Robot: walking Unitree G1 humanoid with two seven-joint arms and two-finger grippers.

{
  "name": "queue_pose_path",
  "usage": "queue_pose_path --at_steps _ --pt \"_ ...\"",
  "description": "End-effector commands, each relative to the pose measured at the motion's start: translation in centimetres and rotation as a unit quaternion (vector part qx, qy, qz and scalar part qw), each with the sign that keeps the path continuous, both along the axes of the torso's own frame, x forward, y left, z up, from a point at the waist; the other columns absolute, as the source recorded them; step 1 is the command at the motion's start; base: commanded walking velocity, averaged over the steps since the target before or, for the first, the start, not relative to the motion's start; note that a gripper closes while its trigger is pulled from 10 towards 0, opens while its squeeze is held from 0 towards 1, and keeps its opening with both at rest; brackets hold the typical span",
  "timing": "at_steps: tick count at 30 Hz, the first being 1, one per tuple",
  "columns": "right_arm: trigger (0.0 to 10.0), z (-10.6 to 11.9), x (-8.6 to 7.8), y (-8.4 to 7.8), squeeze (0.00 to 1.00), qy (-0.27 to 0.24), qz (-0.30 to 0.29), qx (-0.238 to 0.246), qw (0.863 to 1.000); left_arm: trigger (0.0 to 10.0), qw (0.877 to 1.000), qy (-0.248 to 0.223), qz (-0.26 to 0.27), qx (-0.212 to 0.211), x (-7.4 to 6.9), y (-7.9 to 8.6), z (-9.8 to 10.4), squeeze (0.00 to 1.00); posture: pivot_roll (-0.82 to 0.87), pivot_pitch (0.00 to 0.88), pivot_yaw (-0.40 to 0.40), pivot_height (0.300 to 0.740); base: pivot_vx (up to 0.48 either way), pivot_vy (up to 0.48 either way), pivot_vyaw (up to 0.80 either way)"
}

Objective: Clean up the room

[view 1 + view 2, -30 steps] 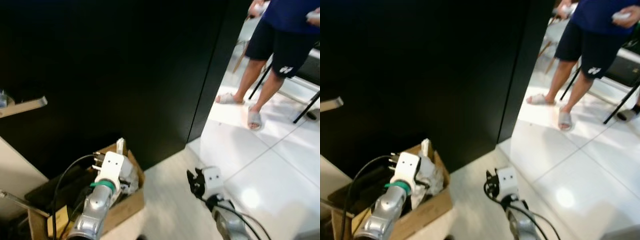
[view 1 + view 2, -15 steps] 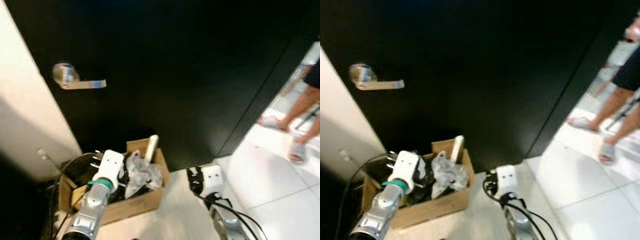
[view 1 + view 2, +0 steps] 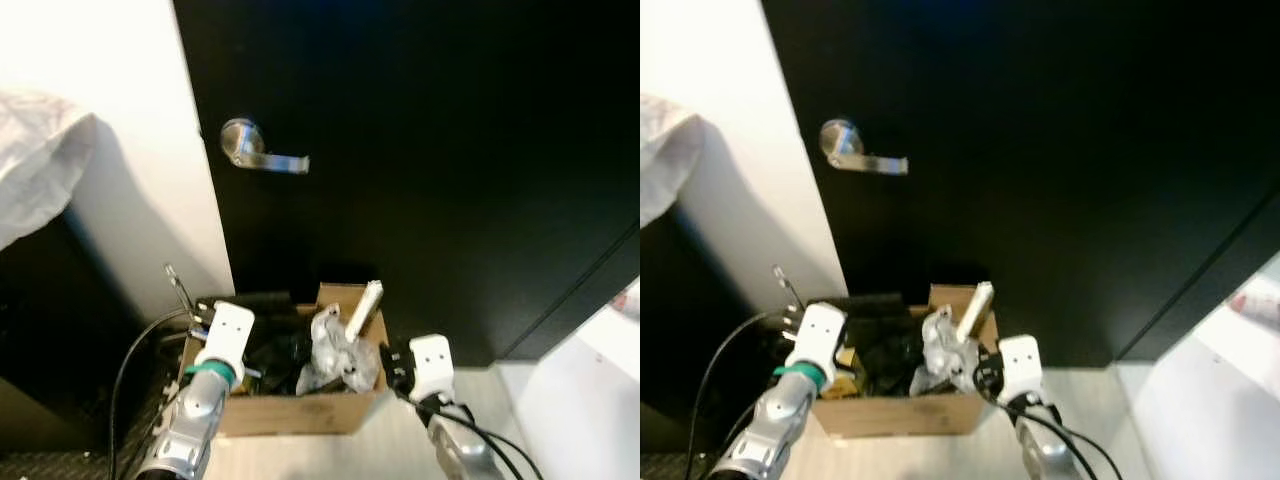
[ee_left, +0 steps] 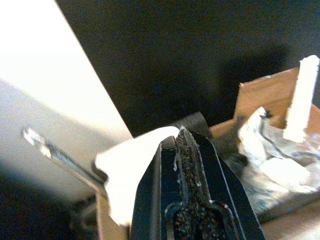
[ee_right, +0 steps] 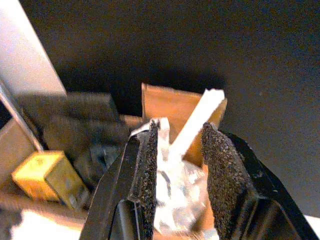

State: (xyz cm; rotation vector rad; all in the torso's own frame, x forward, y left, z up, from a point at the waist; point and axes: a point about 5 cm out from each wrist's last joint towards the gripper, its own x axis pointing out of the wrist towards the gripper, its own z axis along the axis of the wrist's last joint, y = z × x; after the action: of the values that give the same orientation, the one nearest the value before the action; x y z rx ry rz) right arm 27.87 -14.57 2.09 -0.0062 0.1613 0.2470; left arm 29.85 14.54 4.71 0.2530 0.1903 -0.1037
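Observation:
A brown cardboard box (image 3: 300,415) stands on the floor against a black door (image 3: 450,150). It holds crumpled clear plastic (image 3: 335,350), a white stick (image 3: 362,308) leaning on its back flap, dark items and a small yellow carton (image 5: 47,177). My left gripper (image 4: 179,142) hovers over the box's left end, shut on a white scrap (image 4: 130,170). Over the box's right end my right gripper (image 5: 180,127) is open, the stick and plastic showing between its fingers.
A silver lever handle (image 3: 262,155) is on the door above the box. A white wall (image 3: 120,150) stands to the left, with a pale cloth (image 3: 35,150) at its top and a thin metal rod (image 3: 178,285) leaning by it. Bright floor tiles (image 3: 590,380) lie to the right.
The camera has swung left: the person's legs have gone out of view, the door handle and white wall have come in, and the box now sits between my grippers.

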Motion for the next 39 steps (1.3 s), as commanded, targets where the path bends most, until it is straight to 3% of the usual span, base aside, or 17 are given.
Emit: queue_pose_path --at_steps 1,8,21,25,27,28,29,30,32,36,39 --pt "10.0 -0.7 -0.6 -0.7 0.00 0.015 -0.010 -0.002 1.000 10.0 1.000 0.006 -0.009 -0.001 -0.1 -0.6 -0.3 0.00 -0.04 0.031 0.041 0.740 0.480 0.000 0.00" --pt "10.0 -0.8 -0.7 -0.8 0.00 0.016 -0.011 -0.006 1.000 10.0 1.000 0.007 -0.009 -0.001 -0.1 -0.6 -0.3 0.00 -0.04 0.031 0.041 0.740 0.466 0.000 0.00" --pt "10.0 -0.8 -0.7 -0.9 0.00 0.016 -0.010 -0.007 1.000 10.0 1.000 0.016 0.001 -0.006 0.1 -0.3 -0.5 0.00 -0.05 0.025 0.044 0.740 0.000 0.000 0.00" --pt "10.0 -0.8 -0.7 -0.9 0.00 0.017 -0.009 -0.007 1.000 10.0 0.999 0.036 -0.024 0.001 -0.3 -0.4 -1.1 0.00 -0.05 0.025 0.044 0.740 0.000 0.000 0.00" --pt "10.0 -0.8 -0.7 -0.9 0.00 0.017 -0.009 -0.006 1.000 10.0 0.995 0.065 -0.076 0.027 -0.9 -1.0 -2.2 0.00 -0.05 0.022 0.044 0.740 0.000 0.000 0.00" --pt "10.0 -0.8 -0.7 -0.9 0.00 0.017 -0.009 -0.006 1.000 10.0 0.995 0.065 -0.076 0.027 -0.9 -1.0 -2.2 0.00 -0.05 0.022 0.044 0.740 0.000 0.000 0.00" --pt "10.0 -0.7 -0.7 -1.0 0.00 0.017 -0.010 -0.006 1.000 10.0 0.988 0.088 -0.113 0.057 -1.5 -1.2 -3.0 0.00 -0.05 0.022 0.044 0.740 0.000 0.000 0.00" --pt "10.0 -0.7 -0.7 -1.0 0.00 0.017 -0.010 -0.006 1.000 10.0 0.988 0.088 -0.113 0.057 -1.5 -1.2 -3.0 0.00 -0.05 0.022 0.044 0.740 0.000 0.000 0.00" --pt "10.0 -0.7 -0.7 -1.0 0.00 0.016 -0.011 -0.006 1.000 10.0 0.976 0.117 -0.159 0.096 -2.5 -1.6 -4.3 0.00 -0.05 0.027 0.041 0.740 0.000 0.000 0.00" --pt "10.0 -0.7 -0.6 -1.1 0.00 0.016 -0.011 -0.006 1.000 10.0 0.974 0.118 -0.163 0.107 -2.6 -1.8 -4.6 0.00 -0.05 0.027 0.041 0.740 0.000 0.000 0.00" --pt "10.0 -0.6 -0.6 -0.7 0.00 0.015 -0.006 -0.005 1.000 10.0 0.986 0.102 -0.109 0.080 -0.9 -2.5 -3.6 0.00 -0.06 0.059 0.034 0.740 0.000 0.000 0.00"
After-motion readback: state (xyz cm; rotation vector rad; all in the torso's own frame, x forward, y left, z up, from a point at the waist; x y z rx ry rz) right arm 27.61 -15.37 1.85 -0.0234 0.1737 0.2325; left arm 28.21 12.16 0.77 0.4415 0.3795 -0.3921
